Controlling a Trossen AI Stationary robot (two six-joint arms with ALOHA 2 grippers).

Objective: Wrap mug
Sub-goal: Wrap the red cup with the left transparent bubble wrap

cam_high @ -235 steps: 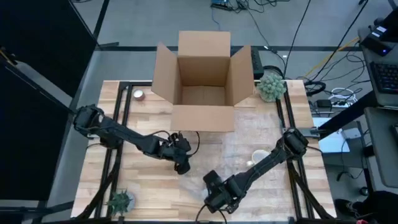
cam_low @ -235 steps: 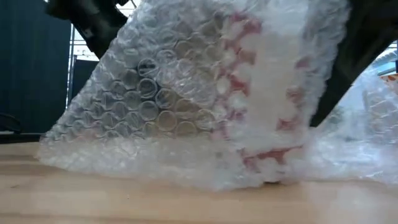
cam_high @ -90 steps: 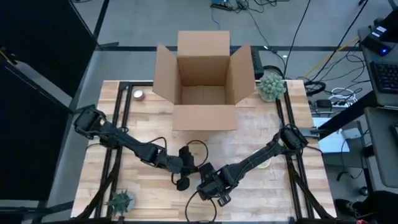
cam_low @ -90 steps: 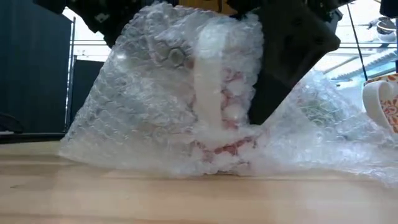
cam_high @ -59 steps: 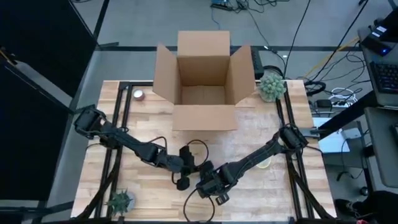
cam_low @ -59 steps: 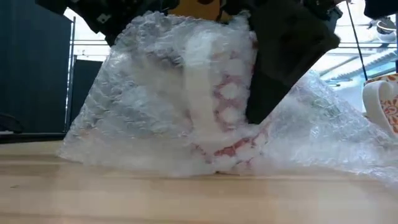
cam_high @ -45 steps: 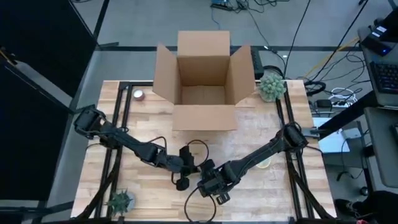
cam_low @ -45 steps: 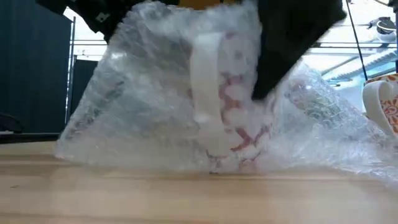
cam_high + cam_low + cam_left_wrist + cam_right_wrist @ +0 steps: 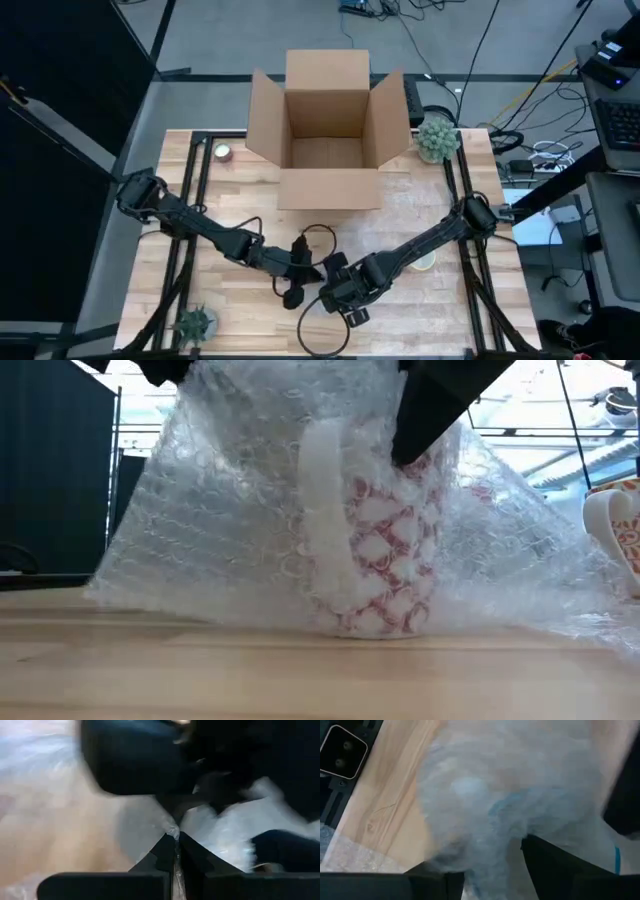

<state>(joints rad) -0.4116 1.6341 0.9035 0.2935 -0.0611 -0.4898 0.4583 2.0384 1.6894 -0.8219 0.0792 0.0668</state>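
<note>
Mug [image 9: 375, 565] now stands upright on the table [image 9: 300, 680] near the front edge, red-and-white pattern showing thru the bubble wrap [image 9: 200, 540]. A moment ago it was upright too, w/ the wrap already up around it; now the sheet's pulled up higher, tented over the mug.

Left gripper [image 9: 175, 851] has its fingertips pressed together on a thin edge of the wrap, just left of the mug in the high view. Right gripper [image 9: 490, 865] sits right against the bundle, wrap filling the space between its fingers; can't tell if it's clamping.

In the high view both grippers have barely moved. Cardboard box [image 9: 327, 130] still open at the back. A second mug [image 9: 615, 525] at the right, unmoved.
</note>
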